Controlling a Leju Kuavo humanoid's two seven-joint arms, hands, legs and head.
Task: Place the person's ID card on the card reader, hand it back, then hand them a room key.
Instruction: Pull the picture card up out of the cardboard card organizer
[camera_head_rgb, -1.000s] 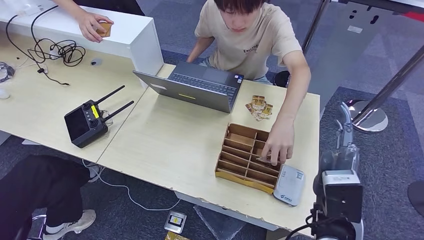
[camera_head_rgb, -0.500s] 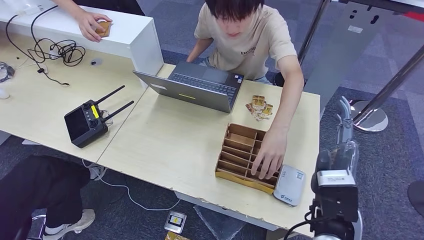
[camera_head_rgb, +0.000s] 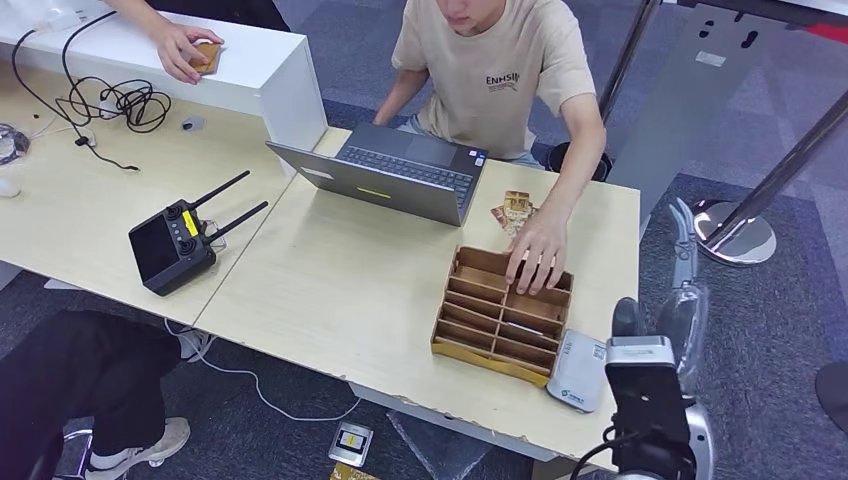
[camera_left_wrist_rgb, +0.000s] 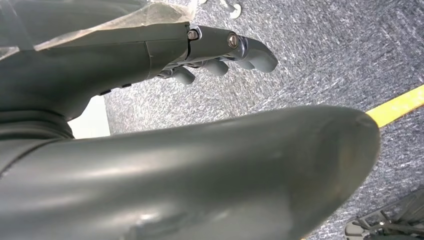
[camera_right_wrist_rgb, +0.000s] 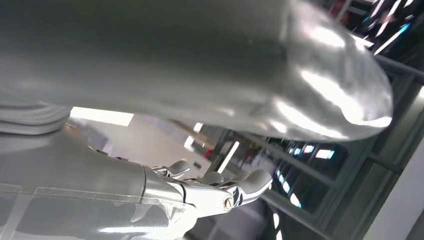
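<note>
The right robot hand (camera_head_rgb: 678, 300) is raised at the near right corner of the surface (camera_head_rgb: 340, 290), just off its right edge, fingers apart and holding nothing; its wrist view shows the fingers (camera_right_wrist_rgb: 220, 187) loosely spread against a background of windows. The left robot hand (camera_left_wrist_rgb: 220, 52) hangs over grey carpet, fingers slightly curled, nothing in them. At the near edge, just beside the right robot hand, lies the grey card reader (camera_head_rgb: 578, 370), nothing on top of it. Touching its left side is the wooden divided tray (camera_head_rgb: 495, 318), with a pale card (camera_head_rgb: 522, 327) lying in one of the slots. The person's hand (camera_head_rgb: 538, 258) rests on the tray's far rim. A broad bare stretch of surface lies left of the tray. Beyond it, a small pile of cards (camera_head_rgb: 515, 208) sits beside the laptop (camera_head_rgb: 385, 180). Well to the left is a black controller (camera_head_rgb: 175, 243) with two antennas.
</note>
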